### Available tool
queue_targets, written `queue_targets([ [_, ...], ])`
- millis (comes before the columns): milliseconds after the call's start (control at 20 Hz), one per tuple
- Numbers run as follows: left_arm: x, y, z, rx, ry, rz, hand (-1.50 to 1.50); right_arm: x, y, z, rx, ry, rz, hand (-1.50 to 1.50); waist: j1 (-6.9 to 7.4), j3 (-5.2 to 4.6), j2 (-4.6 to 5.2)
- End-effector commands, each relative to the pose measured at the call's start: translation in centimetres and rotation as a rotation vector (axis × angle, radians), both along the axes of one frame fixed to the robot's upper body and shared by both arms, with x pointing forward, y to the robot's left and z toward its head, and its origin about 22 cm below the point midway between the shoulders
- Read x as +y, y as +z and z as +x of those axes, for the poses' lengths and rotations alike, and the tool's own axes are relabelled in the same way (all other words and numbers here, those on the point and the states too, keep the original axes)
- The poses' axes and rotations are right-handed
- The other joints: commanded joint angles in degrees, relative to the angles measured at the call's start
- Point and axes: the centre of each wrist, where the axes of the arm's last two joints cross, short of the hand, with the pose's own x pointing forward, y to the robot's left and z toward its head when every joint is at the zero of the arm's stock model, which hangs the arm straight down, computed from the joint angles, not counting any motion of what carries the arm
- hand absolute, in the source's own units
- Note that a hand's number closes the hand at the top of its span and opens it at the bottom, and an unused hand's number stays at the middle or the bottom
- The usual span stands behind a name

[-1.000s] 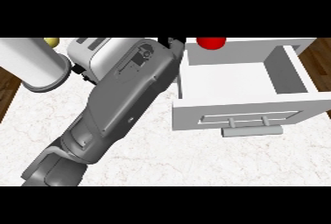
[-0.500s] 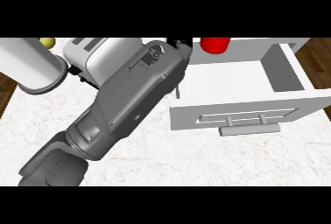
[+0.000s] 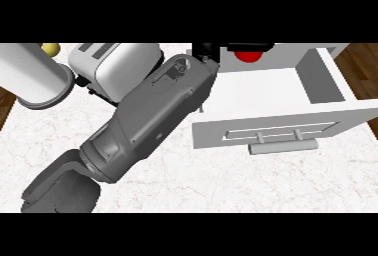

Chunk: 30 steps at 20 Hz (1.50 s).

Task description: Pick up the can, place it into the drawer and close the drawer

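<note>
The red can [image 3: 248,56] shows at the top edge, over the back of the open white drawer [image 3: 325,82]. My left hand [image 3: 209,51] is black and mostly cut off by the top edge. Its fingers [image 3: 251,46] curl over the can's top, so it is shut on the can. The grey left forearm [image 3: 148,115] runs diagonally from the lower left up to the drawer's left rear corner. The drawer's inside looks bare, and its front panel carries a grey handle [image 3: 284,146]. My right hand shows nowhere.
A white and silver toaster [image 3: 111,65] stands at the back, partly behind my forearm. A tall white cylinder [image 3: 29,75] and a small yellow thing [image 3: 50,48] sit at the back left. Wooden floor shows past the counter's left edge and behind the drawer.
My left forearm has shifted slightly, carrying the can a little way over the drawer's back part. The view has shifted a little.
</note>
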Motion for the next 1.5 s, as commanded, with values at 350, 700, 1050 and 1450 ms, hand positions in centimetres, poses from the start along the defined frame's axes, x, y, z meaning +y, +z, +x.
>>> queue_targets([
  [350,0.8,-2.5,0.3,0.023,0.091,0.028,-1.5,0.1,0.3,0.5,-0.003,0.023,-0.004,-1.5,-1.04,0.02,0.4],
  [700,0.8,-3.1,0.2,0.016,0.11,0.008,-1.5,-0.4,-0.3,0.8,0.01,0.014,0.016,-1.5,-0.09,0.0,0.19],
  [1050,0.3,-2.5,-0.1,-0.027,0.079,-0.026,-1.5,-0.3,4.4,0.7,-0.126,0.0,-0.337,-1.5,-0.37,-0.03,0.36],
  [1450,-0.7,-0.2,-0.4,-0.09,0.077,-0.075,-1.5,3.2,5.2,3.0,-0.239,0.046,-0.48,-1.5,1.84,-0.07,0.23],
])
